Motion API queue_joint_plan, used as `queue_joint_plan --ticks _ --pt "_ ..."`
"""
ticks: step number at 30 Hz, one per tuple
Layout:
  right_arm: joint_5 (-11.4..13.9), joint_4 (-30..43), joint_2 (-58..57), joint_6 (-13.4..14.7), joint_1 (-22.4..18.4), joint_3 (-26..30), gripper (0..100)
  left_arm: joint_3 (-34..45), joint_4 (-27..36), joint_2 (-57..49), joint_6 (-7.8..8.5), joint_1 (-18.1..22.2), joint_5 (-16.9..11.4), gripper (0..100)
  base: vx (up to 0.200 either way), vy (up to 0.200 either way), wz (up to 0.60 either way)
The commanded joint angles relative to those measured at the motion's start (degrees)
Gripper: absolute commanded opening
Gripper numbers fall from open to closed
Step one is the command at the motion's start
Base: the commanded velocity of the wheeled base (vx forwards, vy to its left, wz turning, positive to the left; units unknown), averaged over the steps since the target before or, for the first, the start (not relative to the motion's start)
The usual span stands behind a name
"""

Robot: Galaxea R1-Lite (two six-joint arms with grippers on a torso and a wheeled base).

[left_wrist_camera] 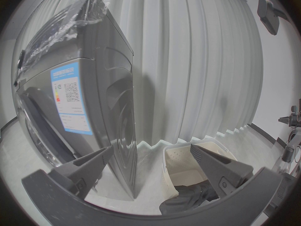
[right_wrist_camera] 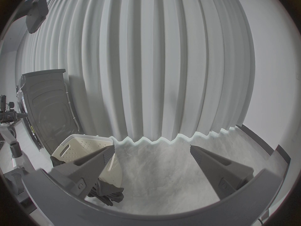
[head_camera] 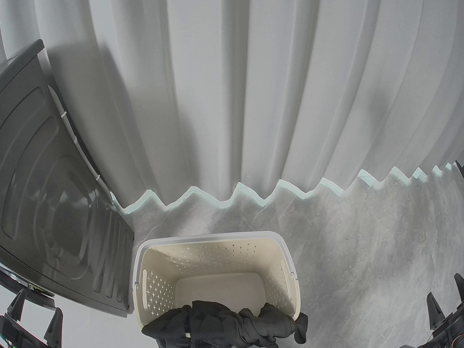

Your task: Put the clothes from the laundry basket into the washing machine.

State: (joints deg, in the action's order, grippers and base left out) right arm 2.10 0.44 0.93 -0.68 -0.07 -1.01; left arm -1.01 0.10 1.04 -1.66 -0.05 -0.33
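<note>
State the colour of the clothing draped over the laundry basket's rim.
Plain dark grey, almost black. The clothing shows best in the head view.

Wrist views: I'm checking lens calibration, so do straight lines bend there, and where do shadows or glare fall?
Left wrist view: yes, the washing machine bulges and its side panel shows glossy reflections. Right wrist view: the curtain folds bow outward, with dark corners. Head view: the washing machine throws a soft shadow on the curtain, and light glows under its hem.
</note>
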Motion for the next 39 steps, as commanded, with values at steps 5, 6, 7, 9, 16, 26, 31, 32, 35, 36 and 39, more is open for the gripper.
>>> queue_joint_plan --ticks 5,6,7,9,16,26,31,32,35,36,39 --pt "0.0 0.0 -0.9 0.0 0.0 0.9 100 0.9 0.0 -1.0 -0.01 0.0 0.0 100 -0.2 0.0 0.0" --pt "0.0 0.0 -0.9 0.0 0.0 0.9 100 0.9 0.0 -1.0 -0.01 0.0 0.0 100 -0.2 0.0 0.0" --pt "0.0 -0.1 -0.9 0.0 0.0 0.9 100 0.9 0.0 -1.0 -0.01 0.0 0.0 100 -0.2 0.0 0.0" --pt "0.0 0.0 -0.9 0.0 0.0 0.9 100 0.9 0.0 -0.9 -0.01 0.0 0.0 100 -0.2 0.0 0.0" --pt "0.0 0.0 -0.9 0.0 0.0 0.9 100 0.9 0.0 -1.0 -0.01 0.0 0.0 100 -0.2 0.0 0.0" --pt "0.0 0.0 -0.9 0.0 0.0 0.9 100 0.9 0.0 -0.9 -0.01 0.0 0.0 100 -0.2 0.0 0.0" --pt "0.0 0.0 -0.9 0.0 0.0 0.9 100 0.9 0.0 -1.0 -0.01 0.0 0.0 100 -0.2 0.0 0.0" --pt "0.0 0.0 -0.9 0.0 0.0 0.9 100 0.9 0.0 -1.0 -0.01 0.0 0.0 100 -0.2 0.0 0.0" --pt "0.0 0.0 -0.9 0.0 0.0 0.9 100 0.9 0.0 -1.0 -0.01 0.0 0.0 100 -0.2 0.0 0.0" --pt "0.0 0.0 -0.9 0.0 0.0 0.9 100 0.9 0.0 -0.9 -0.01 0.0 0.0 100 0.0 0.0 0.0" --pt "0.1 0.0 -0.9 0.0 0.0 0.9 100 0.9 0.0 -1.0 -0.01 0.0 0.0 100 0.0 0.0 0.0"
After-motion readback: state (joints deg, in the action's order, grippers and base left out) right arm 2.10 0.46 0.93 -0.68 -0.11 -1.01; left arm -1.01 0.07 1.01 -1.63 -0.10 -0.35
